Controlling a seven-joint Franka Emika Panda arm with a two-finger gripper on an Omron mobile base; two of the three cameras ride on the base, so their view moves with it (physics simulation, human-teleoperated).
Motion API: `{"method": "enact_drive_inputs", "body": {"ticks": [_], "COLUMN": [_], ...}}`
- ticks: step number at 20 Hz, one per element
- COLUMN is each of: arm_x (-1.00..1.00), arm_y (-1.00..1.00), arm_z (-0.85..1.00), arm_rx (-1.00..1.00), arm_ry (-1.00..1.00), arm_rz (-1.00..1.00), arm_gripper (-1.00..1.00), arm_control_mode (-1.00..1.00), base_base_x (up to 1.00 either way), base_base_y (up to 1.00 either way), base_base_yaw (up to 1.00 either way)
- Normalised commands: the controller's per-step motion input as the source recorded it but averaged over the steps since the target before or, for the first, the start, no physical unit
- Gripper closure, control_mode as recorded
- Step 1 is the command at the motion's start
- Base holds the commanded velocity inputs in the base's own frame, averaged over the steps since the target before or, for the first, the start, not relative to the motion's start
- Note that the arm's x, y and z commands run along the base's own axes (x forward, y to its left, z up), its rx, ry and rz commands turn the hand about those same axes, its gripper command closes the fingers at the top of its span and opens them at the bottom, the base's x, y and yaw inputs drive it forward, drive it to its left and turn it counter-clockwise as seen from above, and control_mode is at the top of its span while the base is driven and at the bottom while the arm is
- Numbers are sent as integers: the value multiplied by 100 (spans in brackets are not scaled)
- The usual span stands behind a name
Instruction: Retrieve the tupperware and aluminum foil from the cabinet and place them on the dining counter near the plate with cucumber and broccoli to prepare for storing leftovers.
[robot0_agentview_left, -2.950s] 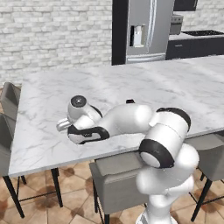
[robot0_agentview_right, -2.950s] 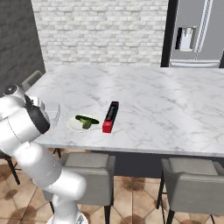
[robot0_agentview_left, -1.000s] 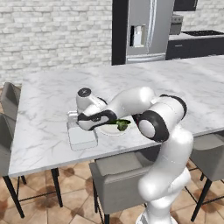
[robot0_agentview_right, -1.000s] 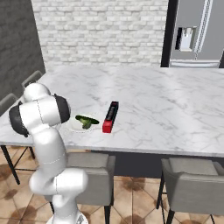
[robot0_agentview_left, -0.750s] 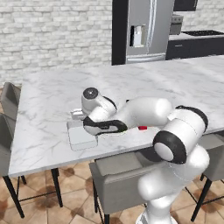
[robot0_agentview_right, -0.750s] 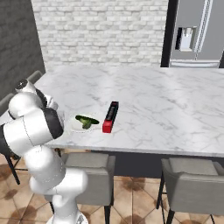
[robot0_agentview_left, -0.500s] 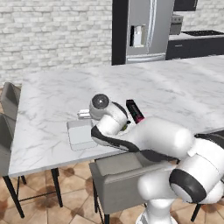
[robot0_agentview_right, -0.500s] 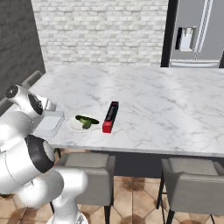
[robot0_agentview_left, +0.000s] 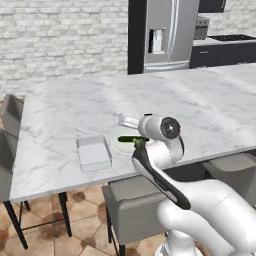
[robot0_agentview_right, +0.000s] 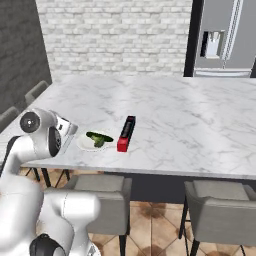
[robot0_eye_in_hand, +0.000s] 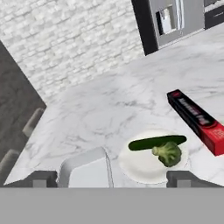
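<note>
**Tupperware and foil on the marble table beside the plate**

The tupperware (robot0_agentview_left: 93, 152) lies flat on the white marble table (robot0_agentview_left: 200, 100), lid up, free of the fingers. Taking the plate (robot0_agentview_left: 121, 145) as the landmark, the box sits just beside it, toward the table end where the grey stools (robot0_agentview_left: 10, 112) stand, and near the table's front edge. In the hand view the tupperware (robot0_eye_in_hand: 85, 171) shows at the bottom, close to the plate (robot0_eye_in_hand: 144, 168) but not touching it.

On the plate rest the cucumber (robot0_eye_in_hand: 156, 142), a dark green elongated piece lying across it, and a small broccoli (robot0_eye_in_hand: 167, 154) floret touching the cucumber's side.

The aluminum foil (robot0_agentview_right: 126, 133), a long black carton with a red end, lies flat on the table just beside the plate on its other side, opposite the tupperware, its length running away from the front edge.

The gripper (robot0_eye_in_hand: 112, 179) hangs above the tupperware and plate; its two dark fingers (robot0_eye_in_hand: 41, 179) stand wide apart and hold nothing.

Beyond the plate, past the far edge of the table, stand a steel refrigerator (robot0_agentview_left: 160, 35) and a white brick wall (robot0_agentview_left: 60, 40).
</note>
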Motion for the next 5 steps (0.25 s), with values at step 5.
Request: {"method": "enact_drive_inputs", "body": {"ticks": [5], "arm_x": [-32], "arm_y": [-86], "arm_z": [0], "arm_rx": [35], "arm_ry": [-8], "arm_rz": [0], "arm_gripper": [-100], "arm_control_mode": [-100], "base_base_x": [0], "base_base_y": [0], "base_base_yaw": [0]}}
